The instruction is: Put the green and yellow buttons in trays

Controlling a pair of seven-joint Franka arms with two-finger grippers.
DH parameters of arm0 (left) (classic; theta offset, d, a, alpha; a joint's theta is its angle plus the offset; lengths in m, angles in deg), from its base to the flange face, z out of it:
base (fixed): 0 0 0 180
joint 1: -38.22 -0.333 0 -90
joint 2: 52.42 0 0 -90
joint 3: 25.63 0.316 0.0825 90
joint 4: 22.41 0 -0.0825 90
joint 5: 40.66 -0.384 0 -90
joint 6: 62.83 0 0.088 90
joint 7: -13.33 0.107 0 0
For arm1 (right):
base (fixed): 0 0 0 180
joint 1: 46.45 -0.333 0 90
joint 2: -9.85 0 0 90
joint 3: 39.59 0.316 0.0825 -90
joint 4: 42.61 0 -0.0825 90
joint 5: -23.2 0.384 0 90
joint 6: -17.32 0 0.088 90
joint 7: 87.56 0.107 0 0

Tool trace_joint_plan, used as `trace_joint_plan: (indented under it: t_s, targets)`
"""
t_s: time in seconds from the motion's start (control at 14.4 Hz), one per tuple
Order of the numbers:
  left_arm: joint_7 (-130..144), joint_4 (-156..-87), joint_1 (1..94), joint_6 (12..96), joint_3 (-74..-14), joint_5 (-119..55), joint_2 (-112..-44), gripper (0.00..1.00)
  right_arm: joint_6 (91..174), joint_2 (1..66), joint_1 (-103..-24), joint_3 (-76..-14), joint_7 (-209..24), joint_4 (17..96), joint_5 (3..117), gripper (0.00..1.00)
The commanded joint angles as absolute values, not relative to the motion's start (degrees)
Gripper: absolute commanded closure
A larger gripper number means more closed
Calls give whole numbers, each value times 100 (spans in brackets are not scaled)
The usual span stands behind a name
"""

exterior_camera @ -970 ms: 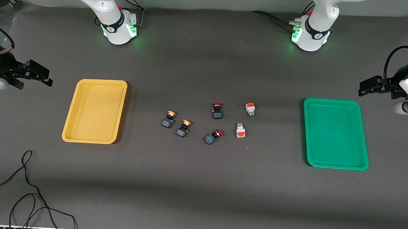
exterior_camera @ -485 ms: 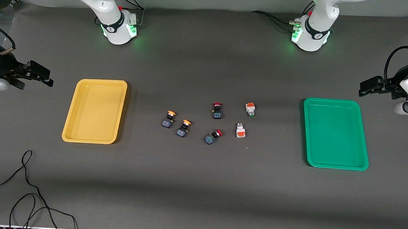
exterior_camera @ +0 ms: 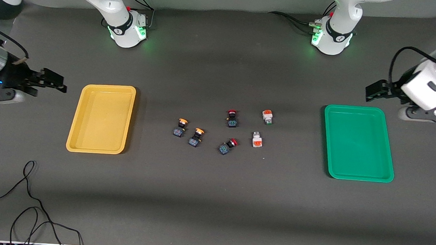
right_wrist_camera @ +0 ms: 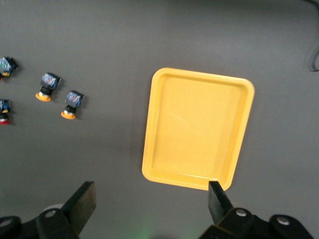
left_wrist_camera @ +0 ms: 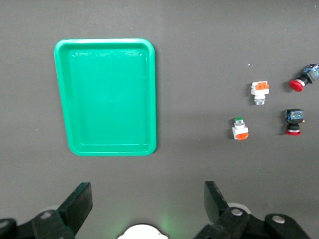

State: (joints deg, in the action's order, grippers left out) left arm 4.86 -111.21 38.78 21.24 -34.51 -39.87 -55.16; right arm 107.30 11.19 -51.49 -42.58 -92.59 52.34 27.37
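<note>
Across the front view: yellow tray [exterior_camera: 101, 118] toward the right arm's end, green tray [exterior_camera: 358, 143] toward the left arm's end, both holding nothing. Between them, loose on the table: two yellow buttons [exterior_camera: 180, 128], one green button, one white-grey button [exterior_camera: 256, 139], two red buttons [exterior_camera: 232, 118]. Right gripper [exterior_camera: 55, 83] up beside the yellow tray, left gripper [exterior_camera: 372, 92] up near the green tray's corner; neither carrying anything.

From the left wrist view: fingers [left_wrist_camera: 215, 196] spread wide, green tray [left_wrist_camera: 105, 97] bare inside, green and white-grey buttons [left_wrist_camera: 259, 92] near red ones [left_wrist_camera: 294, 121].

From the right wrist view: fingers [right_wrist_camera: 218, 199] spread wide, yellow tray [right_wrist_camera: 198, 127] bare, yellow buttons [right_wrist_camera: 72, 104] side by side.

Risks: grabbing a red one by mistake, given the tight cluster; knocking a neighbour while closing; small round caps likely to slip or roll.
</note>
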Motion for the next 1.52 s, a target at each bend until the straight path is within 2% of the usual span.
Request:
trace_joint_plan:
  t_s: [0.0,0.35,0.55,0.83,1.04,1.46]
  targets:
    - [-9,-11539,4164,2408,-3565,-3865,-5366,0,10653,1230,-5522,-4258,-8662,5258,2812,0]
    - [-1529,-12426,5428,3585,-3600,-3811,-5321,0,10986,1784,-6366,-4258,-7598,5275,3127,0]
    - [-2400,-12612,6105,4007,-3600,-3873,-5409,0,11232,2039,-6736,-4267,-7140,5372,3181,0]
    - [-2498,-13051,6659,4255,-3609,-3925,-5260,0,12337,2460,-6965,-4258,-6954,6012,3207,0]
    - [-2631,-13586,6775,4587,-3618,-3934,-5102,0,13059,2908,-7017,-4258,-6963,6260,3515,0]
    - [-2631,-15036,6732,6511,-3609,-3934,-5285,0,14053,3682,-7378,-4258,-6470,6225,3533,0]
